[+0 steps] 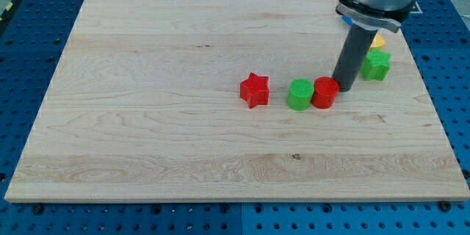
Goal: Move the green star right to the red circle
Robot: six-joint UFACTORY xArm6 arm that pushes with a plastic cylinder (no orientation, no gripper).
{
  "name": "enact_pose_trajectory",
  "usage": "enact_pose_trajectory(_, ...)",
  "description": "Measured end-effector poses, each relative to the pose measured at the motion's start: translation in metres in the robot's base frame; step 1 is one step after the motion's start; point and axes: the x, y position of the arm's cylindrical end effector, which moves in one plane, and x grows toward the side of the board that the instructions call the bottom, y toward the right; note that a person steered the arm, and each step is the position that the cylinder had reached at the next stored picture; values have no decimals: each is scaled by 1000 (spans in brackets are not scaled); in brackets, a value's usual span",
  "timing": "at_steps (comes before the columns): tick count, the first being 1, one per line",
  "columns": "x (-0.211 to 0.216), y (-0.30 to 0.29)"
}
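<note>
Because the green star (377, 65) must reach the red circle (325, 92), my tip (344, 88) stands between them on the tabletop (147, 59); no jaws exist here.

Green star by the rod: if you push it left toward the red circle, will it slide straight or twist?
The green star sits flat and low, so it probably slides without tipping. Its points may make it twist off my tip. The red circle touches the green cylinder, so both may shift.
</note>
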Motion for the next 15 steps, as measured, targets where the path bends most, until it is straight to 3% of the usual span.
enact_pose_trajectory(2, 7, 6)
enact_pose_trajectory(4, 2, 123)
enact_pose_trajectory(5, -48, 132)
enact_pose_trajectory(6, -75, 114)
enact_pose_trajectory(8, -76, 69)
enact_pose_trajectory(10, -77, 97)
enact_pose_trajectory(12, -76, 86)
enact_pose_trajectory(15, -25, 65)
